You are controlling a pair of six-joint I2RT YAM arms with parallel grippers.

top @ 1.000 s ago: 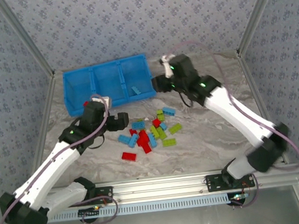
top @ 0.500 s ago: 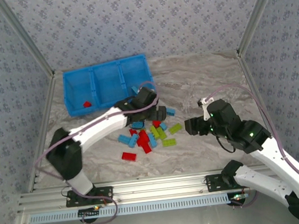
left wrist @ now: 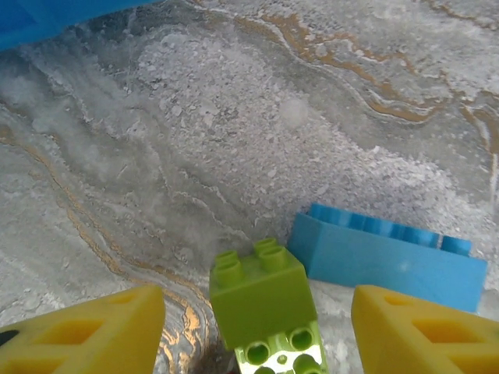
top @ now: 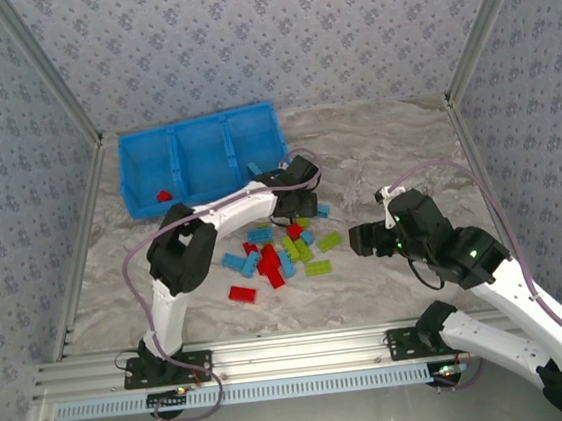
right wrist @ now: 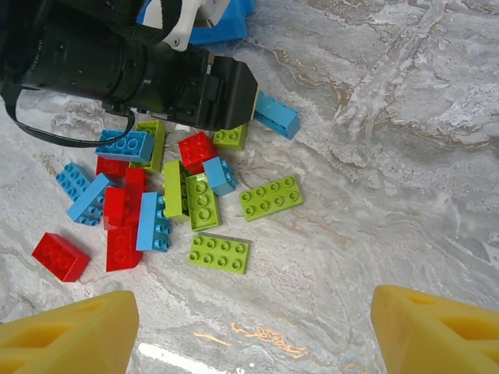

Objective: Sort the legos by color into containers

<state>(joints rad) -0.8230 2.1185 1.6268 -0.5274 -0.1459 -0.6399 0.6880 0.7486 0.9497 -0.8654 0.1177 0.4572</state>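
Overhead first: the legos (top: 275,251) are seen heaped loosely on the marble table (top: 375,150), just in front of the blue bin (top: 196,122), whose three compartments are set side by side at the back left. One red brick (top: 164,196) is noted in the left compartment and one light blue brick (top: 255,169) in the right compartment. A stray red brick (top: 242,294) is found apart, at the near side of the heap. The left gripper (top: 301,206) is lowered at the heap's far edge. The right gripper (top: 357,240) is held to the right of the heap, clear of the bricks. Left wrist next: the yellow fingers (left wrist: 93,327) are parted on either side of a lime brick (left wrist: 261,300), with a gap seen on both sides, so the jaws are open and unladen. A long blue brick (left wrist: 386,261) is seen just beside the lime brick, on its right. Right wrist last: the fingers are spread wide with only marble between them, and a flat lime brick (right wrist: 219,253) is noted nearest.
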